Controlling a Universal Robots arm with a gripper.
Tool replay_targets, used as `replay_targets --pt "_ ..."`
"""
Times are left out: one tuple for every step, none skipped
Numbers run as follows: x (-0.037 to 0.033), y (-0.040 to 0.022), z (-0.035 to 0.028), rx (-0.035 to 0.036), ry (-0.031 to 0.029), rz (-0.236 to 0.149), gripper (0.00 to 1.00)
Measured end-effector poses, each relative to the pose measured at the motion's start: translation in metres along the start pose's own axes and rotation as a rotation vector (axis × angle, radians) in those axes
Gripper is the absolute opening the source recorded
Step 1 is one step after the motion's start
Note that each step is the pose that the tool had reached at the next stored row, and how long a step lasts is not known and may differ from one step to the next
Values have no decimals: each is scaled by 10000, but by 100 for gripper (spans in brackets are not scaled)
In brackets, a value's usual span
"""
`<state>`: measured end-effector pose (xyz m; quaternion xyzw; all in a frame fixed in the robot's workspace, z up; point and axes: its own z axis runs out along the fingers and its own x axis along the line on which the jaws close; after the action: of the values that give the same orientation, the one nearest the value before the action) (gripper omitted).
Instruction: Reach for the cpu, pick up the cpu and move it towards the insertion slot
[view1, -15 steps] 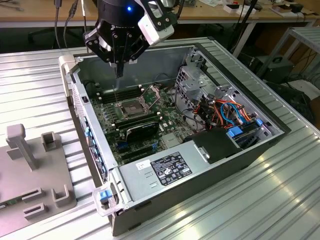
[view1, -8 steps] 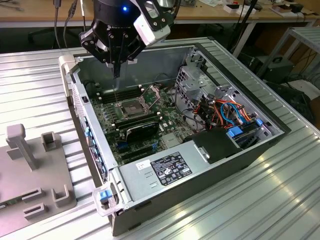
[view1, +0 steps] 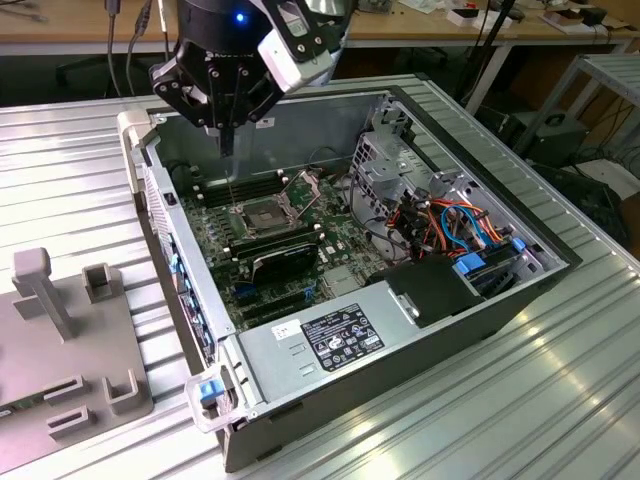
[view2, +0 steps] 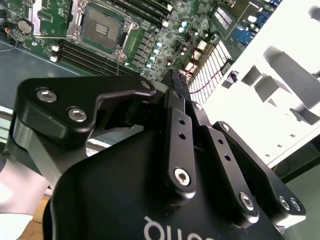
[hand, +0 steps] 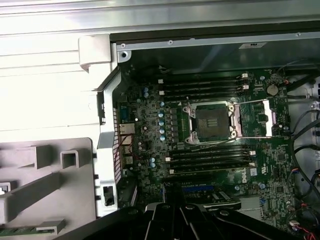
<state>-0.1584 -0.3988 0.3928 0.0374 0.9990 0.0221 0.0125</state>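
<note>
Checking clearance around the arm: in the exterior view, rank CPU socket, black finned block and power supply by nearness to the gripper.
1. CPU socket, just below the gripper.
2. Black finned block, just past the socket.
3. Power supply, at the case's near end.

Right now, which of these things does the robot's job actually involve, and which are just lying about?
Part of the job:
gripper
insertion slot, the square silver-framed socket
grey fixture outside the computer

Just there:
memory slots
black finned block
coloured cables
</note>
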Motion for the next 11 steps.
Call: replay_targets --pt "10 -1 0 -1 0 -1 11" --pt "20 -2 0 0 0 0 11" --pt "30 -2 0 -1 -1 0 11" --pt "39 -3 0 0 0 0 11" --pt "55 -4 -1 0 0 0 11" --pt "65 -5 -1 0 0 -1 11" --pt "74 -6 -1 0 0 -1 11" --pt "86 -7 -1 -1 0 -1 11" --pt "96 -7 -1 -1 0 -1 11" --pt "112 -9 -2 0 0 -1 11" --pt "134 -10 -2 -1 0 -1 11"
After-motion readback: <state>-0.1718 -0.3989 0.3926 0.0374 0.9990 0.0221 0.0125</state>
